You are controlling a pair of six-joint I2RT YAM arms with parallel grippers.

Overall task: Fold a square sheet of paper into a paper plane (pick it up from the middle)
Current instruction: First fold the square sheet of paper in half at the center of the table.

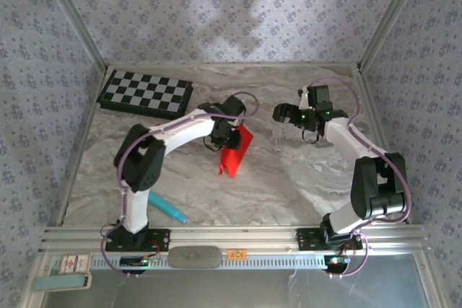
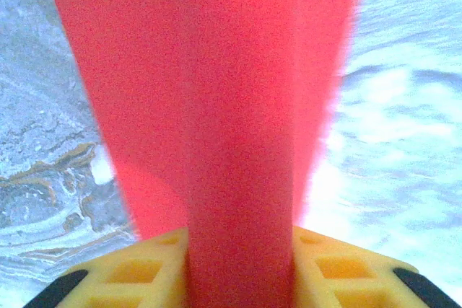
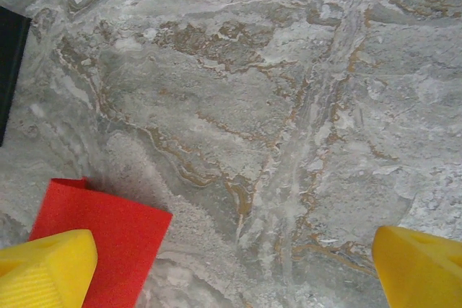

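The red paper plane (image 1: 234, 153), the square sheet of paper folded into a narrow creased shape, hangs tilted in the middle of the marble table (image 1: 289, 185). My left gripper (image 1: 227, 135) is shut on its upper part. In the left wrist view the paper plane (image 2: 216, 84) has a centre ridge running down between my yellow fingers (image 2: 137, 272), with a flap spreading to each side. My left gripper (image 2: 242, 268) pinches that ridge. My right gripper (image 1: 289, 117) stands open to the right of the plane, holding nothing. Beside its left finger (image 3: 43, 268), a corner of the plane (image 3: 108, 239) shows; the right gripper (image 3: 234, 268) is over bare marble.
A black-and-white chequered board (image 1: 144, 94) lies at the back left; its dark edge (image 3: 9, 70) shows in the right wrist view. A teal pen (image 1: 167, 208) lies near the left arm's base. Patterned walls close in the table on three sides.
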